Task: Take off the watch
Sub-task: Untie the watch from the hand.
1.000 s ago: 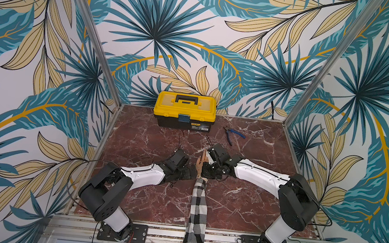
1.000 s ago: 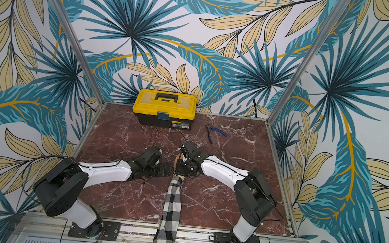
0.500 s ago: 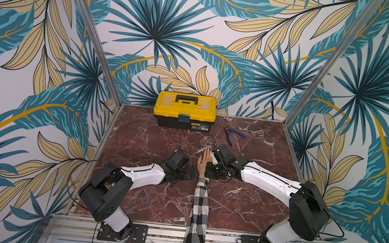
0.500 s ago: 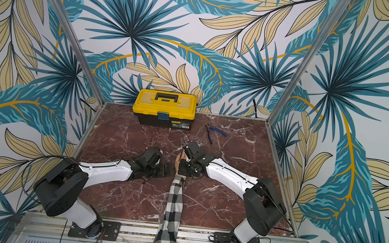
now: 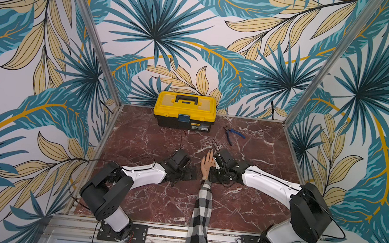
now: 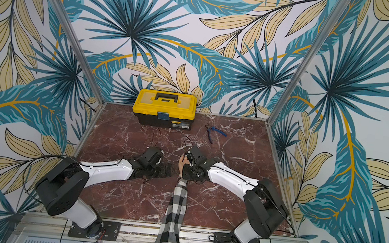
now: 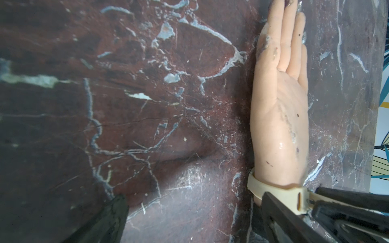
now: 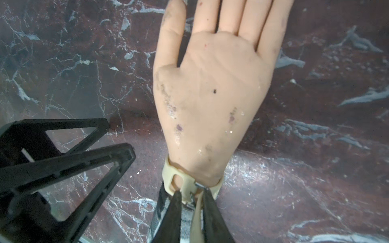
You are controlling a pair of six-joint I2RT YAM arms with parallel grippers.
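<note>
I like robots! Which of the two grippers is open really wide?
The left gripper: its fingers stand far apart near the mannequin hand. The right gripper has its fingers close together, with the strap of the watch between them.

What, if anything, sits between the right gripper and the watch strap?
Nothing visible. The right gripper is at the buckle of the watch, on the wrist of the mannequin hand. The strap tail lies between its fingers; whether it is clamped is unclear. The left gripper stands open off the thumb side, not in the way.
</note>
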